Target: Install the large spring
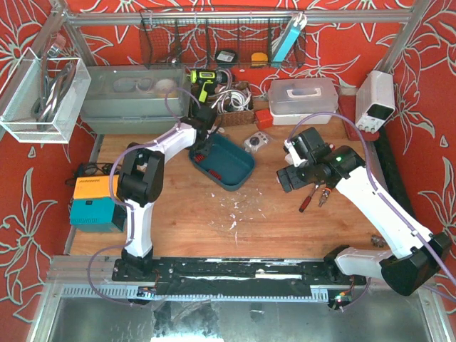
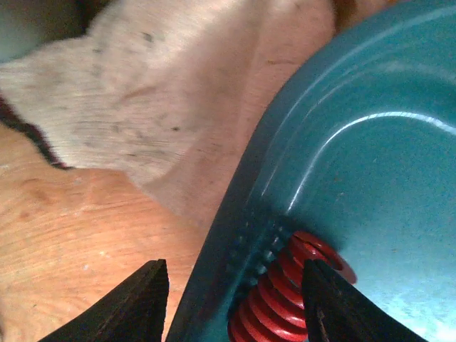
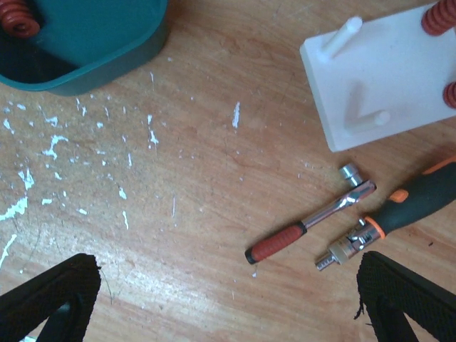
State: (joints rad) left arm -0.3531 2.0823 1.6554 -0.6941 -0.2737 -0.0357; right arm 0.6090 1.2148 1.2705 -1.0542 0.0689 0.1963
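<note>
A large red spring [image 2: 285,292] lies in the teal tray [image 2: 370,164], against its wall near a corner. My left gripper [image 2: 239,306] is open and straddles that wall: one finger [image 2: 142,306] over the wood outside, the other [image 2: 335,306] inside beside the spring. In the top view the left gripper [image 1: 201,148] is at the tray's [image 1: 231,171] left corner. Another red spring shows in the right wrist view [image 3: 16,18]. A white peg board [image 3: 385,78] carries red springs [image 3: 438,16] at its far edge. My right gripper [image 3: 228,299] is open and empty over bare wood.
A red-handled ratchet [image 3: 310,224] and an orange-black screwdriver [image 3: 406,206] lie on the table below the peg board. White flecks [image 3: 50,149] are scattered near the tray. Grey and white bins [image 1: 128,96], a power supply [image 1: 375,100] and an orange-teal box [image 1: 96,203] ring the table.
</note>
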